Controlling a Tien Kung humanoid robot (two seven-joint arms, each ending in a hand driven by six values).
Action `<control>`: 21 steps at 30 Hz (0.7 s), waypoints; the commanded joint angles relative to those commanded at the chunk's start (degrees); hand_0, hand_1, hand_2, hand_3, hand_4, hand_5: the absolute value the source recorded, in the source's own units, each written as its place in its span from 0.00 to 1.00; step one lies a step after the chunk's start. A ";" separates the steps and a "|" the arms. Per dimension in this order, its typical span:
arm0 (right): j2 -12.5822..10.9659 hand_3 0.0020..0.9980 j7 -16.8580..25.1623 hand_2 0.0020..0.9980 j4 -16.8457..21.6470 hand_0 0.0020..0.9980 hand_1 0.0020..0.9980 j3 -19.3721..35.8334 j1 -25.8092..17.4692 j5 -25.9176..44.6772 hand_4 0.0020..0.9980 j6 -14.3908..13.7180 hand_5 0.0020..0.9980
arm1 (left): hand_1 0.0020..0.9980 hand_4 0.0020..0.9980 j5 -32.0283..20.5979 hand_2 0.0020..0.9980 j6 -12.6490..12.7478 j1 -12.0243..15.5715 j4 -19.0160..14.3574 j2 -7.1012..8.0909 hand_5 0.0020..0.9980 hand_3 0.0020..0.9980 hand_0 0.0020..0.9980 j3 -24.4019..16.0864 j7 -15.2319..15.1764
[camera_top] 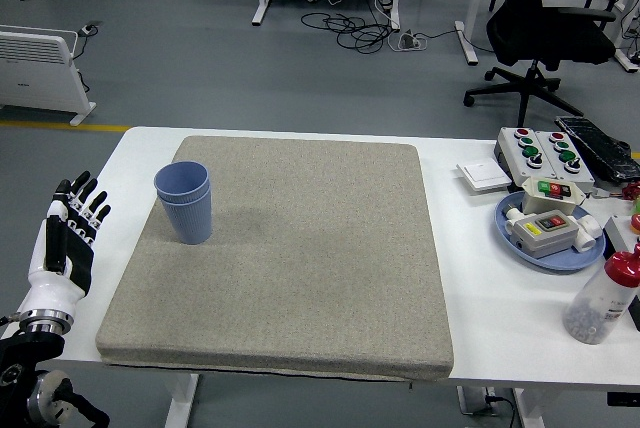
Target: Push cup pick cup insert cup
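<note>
Two blue cups [184,202] stand nested one inside the other, upright on the left part of a grey felt mat [290,258]. My left hand [68,238] is at the table's left edge, raised with fingers spread, holding nothing, well left of the cups and apart from them. My right arm is out of view.
At the right, a blue plate [548,233] holds switch boxes, with a button box [545,151] and a white pad [483,177] behind it. A clear bottle with a red cap [603,298] stands near the front right edge.
</note>
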 joint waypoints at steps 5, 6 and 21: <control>0.03 0.58 0.04 0.67 0.00 0.73 0.66 0.16 0.14 0.01 0.10 0.02 0.55 | 0.94 0.60 0.06 0.98 -0.11 -0.22 0.08 -0.01 1.00 0.94 0.94 0.20 0.10; 0.05 0.58 0.04 0.67 0.00 0.73 0.66 0.20 0.20 0.13 0.10 0.02 0.55 | 0.94 0.60 0.09 0.98 -0.16 -0.30 0.10 -0.04 1.00 0.94 0.94 0.24 0.15; -0.14 0.58 0.04 0.67 0.00 0.73 0.66 0.52 0.77 0.19 0.10 0.04 0.55 | 0.94 0.60 0.28 0.99 -0.48 -1.17 0.38 -0.16 1.00 0.94 0.94 -0.09 0.36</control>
